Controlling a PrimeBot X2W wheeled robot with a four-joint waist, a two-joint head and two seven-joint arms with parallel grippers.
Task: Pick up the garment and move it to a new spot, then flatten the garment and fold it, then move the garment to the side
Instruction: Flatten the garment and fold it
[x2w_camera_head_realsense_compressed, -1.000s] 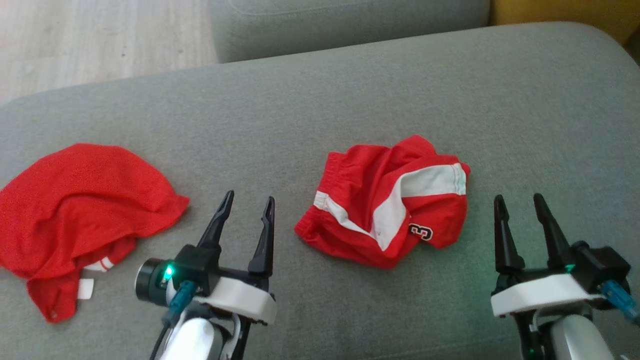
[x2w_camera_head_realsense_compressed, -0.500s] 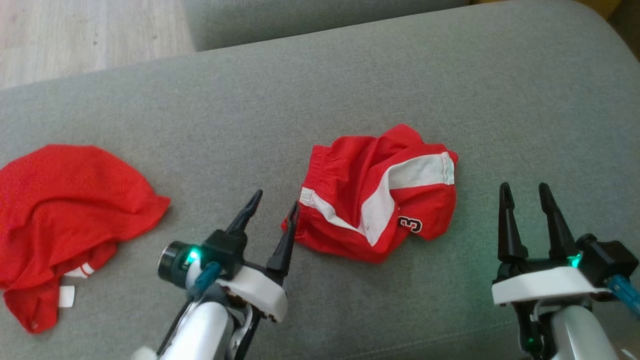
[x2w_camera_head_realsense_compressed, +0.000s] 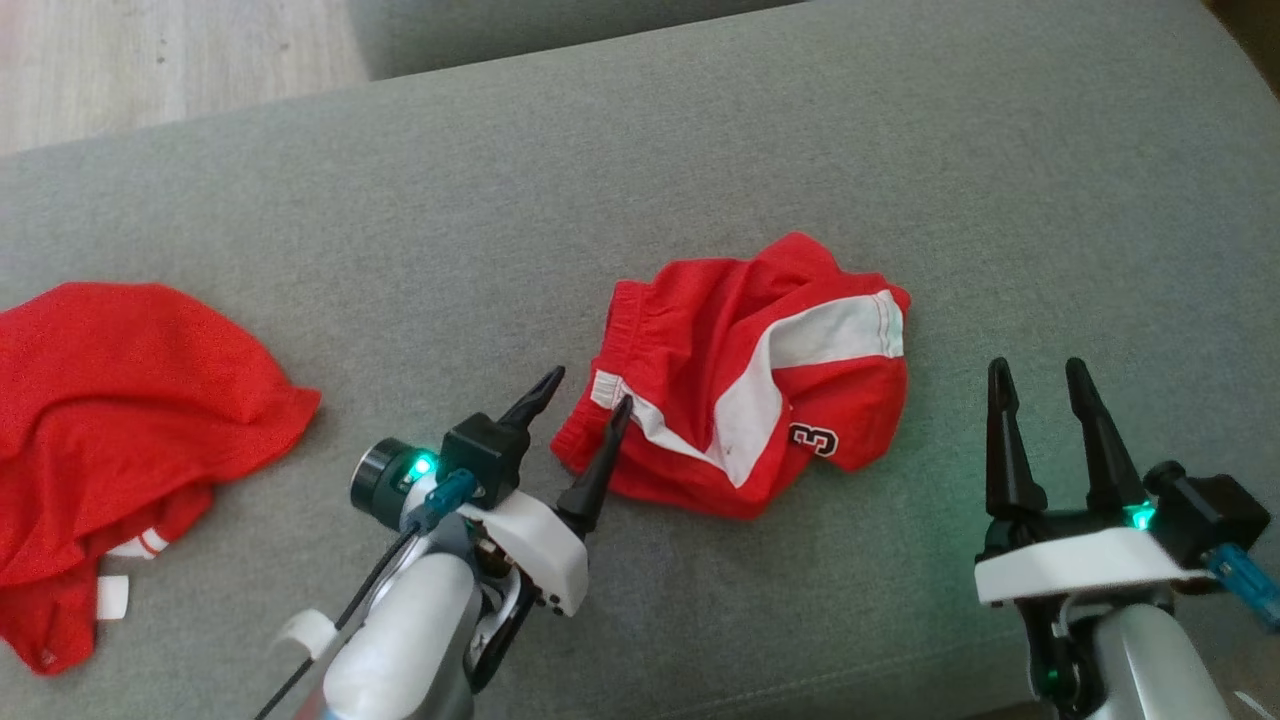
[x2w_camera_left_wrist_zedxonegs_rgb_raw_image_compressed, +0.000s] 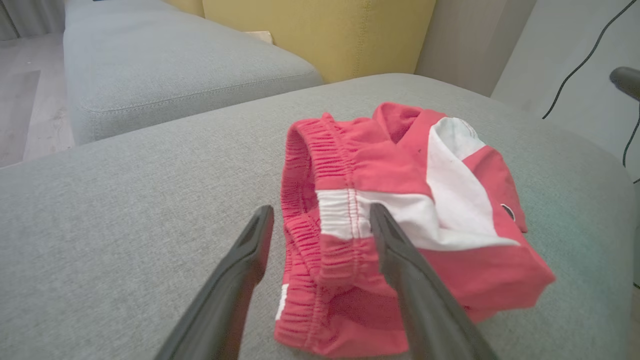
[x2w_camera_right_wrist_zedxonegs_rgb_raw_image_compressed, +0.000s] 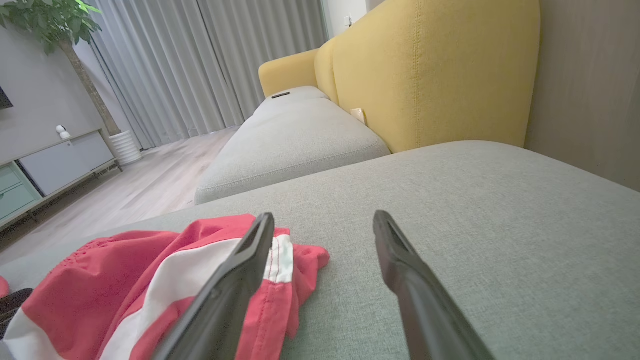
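While the left gripper (x2w_camera_head_realsense_compressed: 590, 388) stands spread at the shorts' eight o'clock, one finger over the waistband and one just outside it, nothing is gripped, so the pick-up is the step in hand. Next, I judge, it must sink and pinch the elastic edge. The right gripper (x2w_camera_head_realsense_compressed: 1036, 366) waits wide and empty at four o'clock. The red-and-white shorts (x2w_camera_head_realsense_compressed: 760, 400) lie crumpled mid-cushion on the grey sofa (x2w_camera_head_realsense_compressed: 700, 180), number patch up. Another red garment (x2w_camera_head_realsense_compressed: 130, 390) lies well apart at nine o'clock.
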